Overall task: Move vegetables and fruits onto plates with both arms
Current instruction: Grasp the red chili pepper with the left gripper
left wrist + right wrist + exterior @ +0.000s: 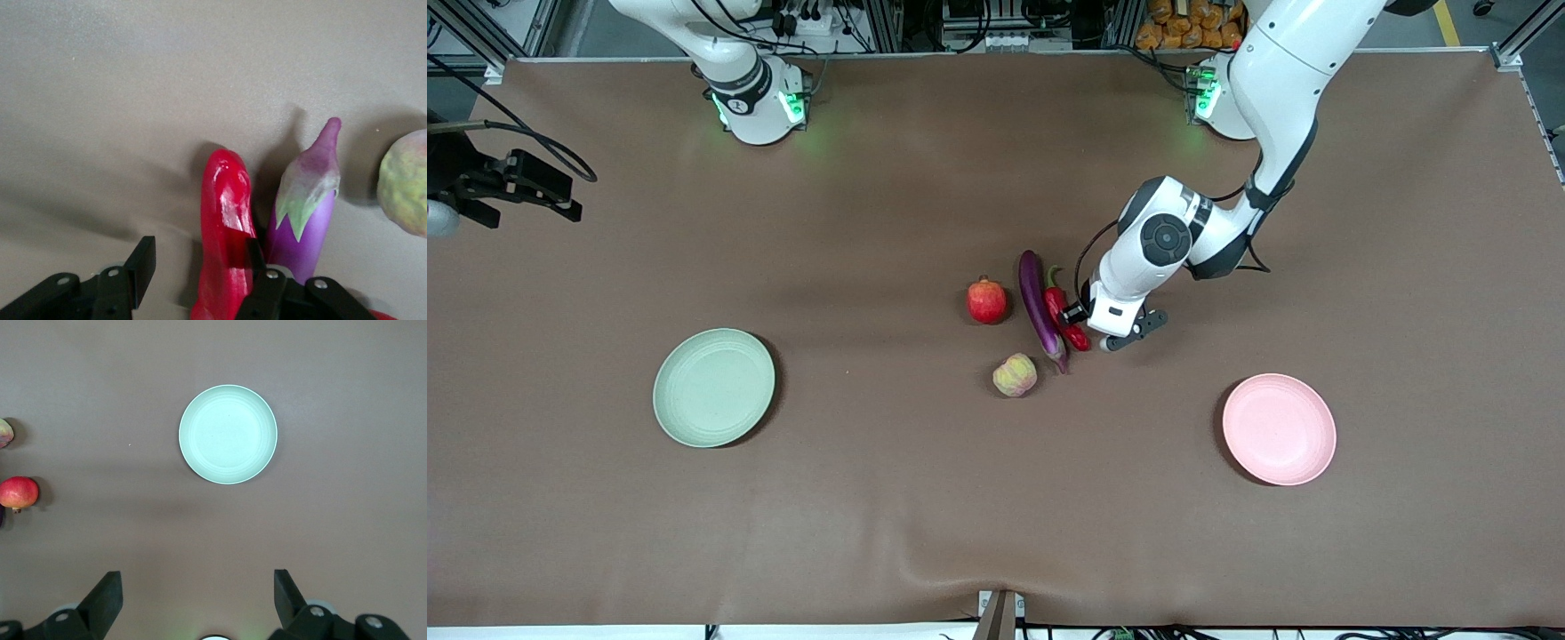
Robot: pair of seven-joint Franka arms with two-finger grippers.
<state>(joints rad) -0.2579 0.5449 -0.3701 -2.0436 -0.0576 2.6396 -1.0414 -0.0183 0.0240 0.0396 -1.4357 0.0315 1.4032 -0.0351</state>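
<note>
The left gripper point(193, 273) is down at the table's middle, jaws apart around the chili point(1064, 313); one finger seems to touch it, though a firm grip is unclear. The eggplant point(1040, 307) lies just beside it. The right gripper point(197, 597) waits, jaws wide apart, at the table's far left edge.

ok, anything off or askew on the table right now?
Nothing stands out. Red chili pepper sits between the left gripper fingers, beside the eggplant; both plates sit flat and bare. Right gripper waits, open.
</note>
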